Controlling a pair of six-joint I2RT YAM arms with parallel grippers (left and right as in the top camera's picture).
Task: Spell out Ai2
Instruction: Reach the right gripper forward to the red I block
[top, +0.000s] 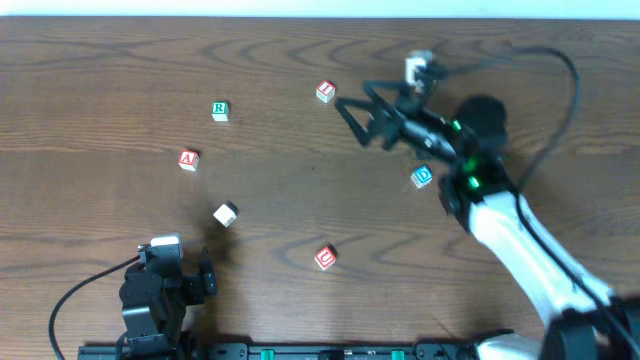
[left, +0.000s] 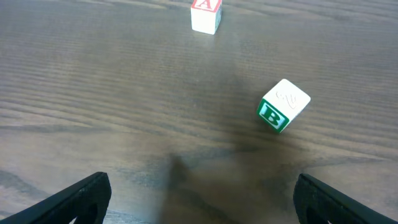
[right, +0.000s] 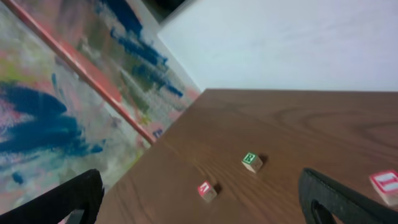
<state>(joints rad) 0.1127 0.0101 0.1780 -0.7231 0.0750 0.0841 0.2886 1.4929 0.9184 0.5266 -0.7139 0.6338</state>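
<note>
Several letter blocks lie on the wooden table. A red A block (top: 188, 159) is at the left and a green R block (top: 220, 111) behind it. A white block with a green B side (top: 225, 214) is nearer the front. A red block (top: 325, 92) lies at the back middle, a blue block (top: 422, 177) at the right and another red block (top: 325, 257) at the front middle. My right gripper (top: 353, 100) is open and empty, just right of the back red block. My left gripper (left: 202, 202) is open and empty at the front left, with the B block (left: 283, 106) and the A block (left: 206, 14) ahead of it.
The right wrist view shows the R block (right: 252, 162), the A block (right: 207, 190) and a red block (right: 385, 185) at its right edge, with a painted wall beyond the table's left edge. The right arm (top: 500, 215) slants across the right side of the table.
</note>
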